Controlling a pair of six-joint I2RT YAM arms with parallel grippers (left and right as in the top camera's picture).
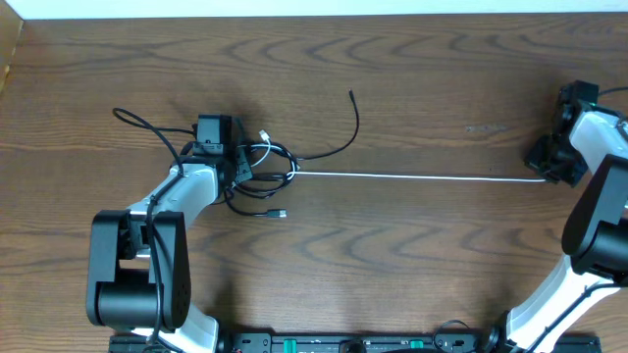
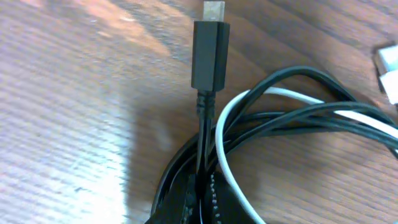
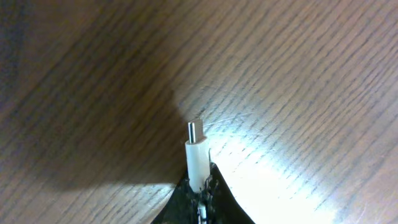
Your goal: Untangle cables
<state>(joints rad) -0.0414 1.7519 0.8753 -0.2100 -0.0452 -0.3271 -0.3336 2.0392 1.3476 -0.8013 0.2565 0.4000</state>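
The left arm [image 1: 182, 191] rises from its base at the lower left of the frame and bends up and rightward, its left gripper [image 1: 238, 165] low over the desk at left of centre. Its fingers [image 2: 180, 205] are pinched on a black cable [image 2: 210, 56]. The right arm [image 1: 599, 196] reaches up along the right edge, and the right gripper [image 1: 545, 162] sits at the upper right, its fingers [image 3: 217, 202] closed on a white cable [image 3: 196, 158].
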